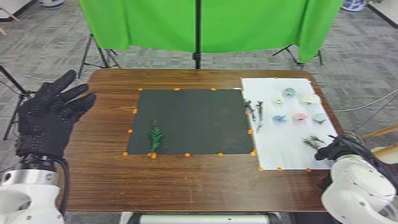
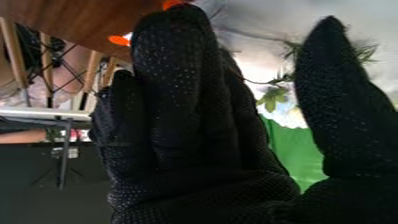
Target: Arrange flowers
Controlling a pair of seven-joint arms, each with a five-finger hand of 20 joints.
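"Green sprig (image 1: 155, 136) on a black mat (image 1: 195, 120), near left corner, at what looks like the start of a floral arrangement. What lies beyond it?"

"To the right, a white sheet (image 1: 280, 142) bears the supplies: a pink flower (image 1: 299, 117) beside a blue flower (image 1: 280, 118), a white flower (image 1: 310, 99) at the far right, and leafy stems (image 1: 313, 142) toward the near edge."

"And the robot?"

"Its right hand (image 1: 339, 148) is just beside those leafy stems, fingers (image 2: 173, 90) straight and thumb (image 2: 329, 95) well apart, nothing gripped. Whether the glove touches a stem, one cannot tell."

"What might go wrong?"

"The stems are thin and lie in a loose cluster — a pinch meant for one could gather two, or drag a neighbour out of place. Closing too high above the sheet would catch leaf tips and let the stalk slip; pressing too low could rumple the sheet and shift the flowers."

"Any risk on the left?"

"Little, as judged here. The left hand (image 1: 44, 120) is raised by the left side of the brown table (image 1: 195, 190), its fingers spread and empty, well apart from the sprig. A careless sweep across the mat would be the danger — so light a piece could slide easily."
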